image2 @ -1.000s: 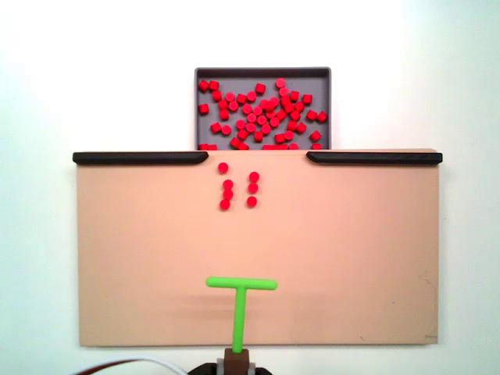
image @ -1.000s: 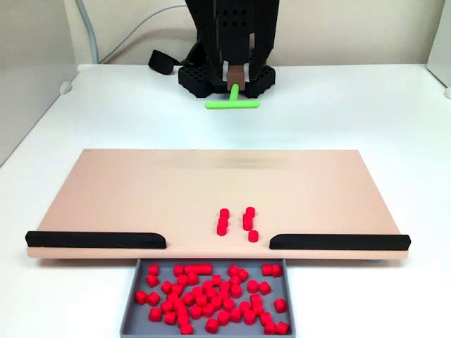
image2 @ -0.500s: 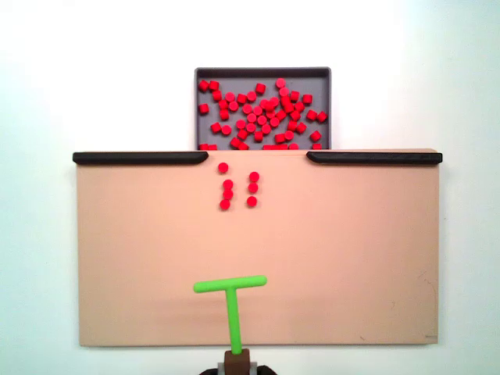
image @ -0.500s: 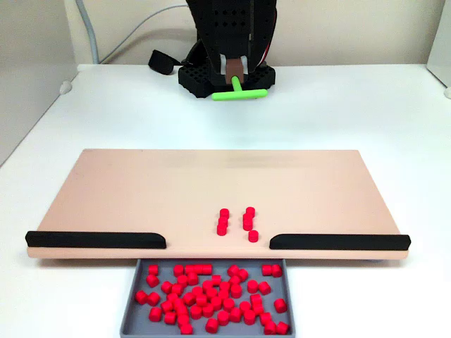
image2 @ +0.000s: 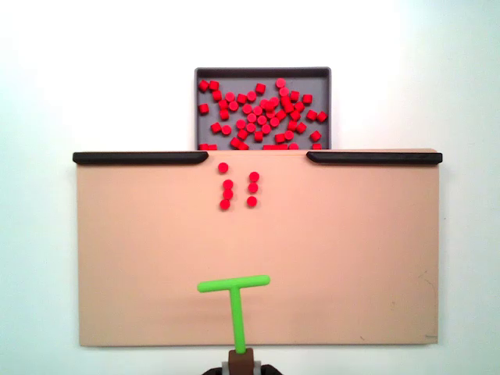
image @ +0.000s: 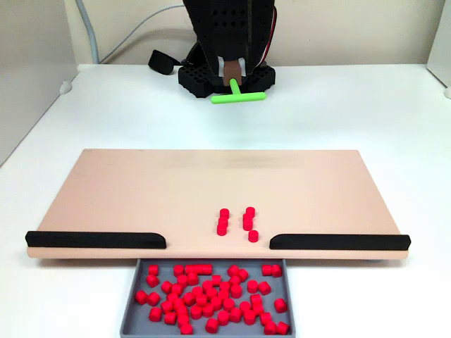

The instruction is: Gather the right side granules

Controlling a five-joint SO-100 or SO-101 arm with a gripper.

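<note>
The tiny bright-red plastic granules (image2: 237,185) are seen well apart from the gripper (image2: 239,358) (clamped on a green T-shaped stick (image2: 235,301)).

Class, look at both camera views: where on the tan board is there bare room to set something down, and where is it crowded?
The tan board is bare across both outer stretches, behind each black rail, and across its middle between the green T-shaped stick and the red granules. It is crowded at the gap between the rails, where those granules sit, and in the grey tray beyond, packed with red granules.
</note>
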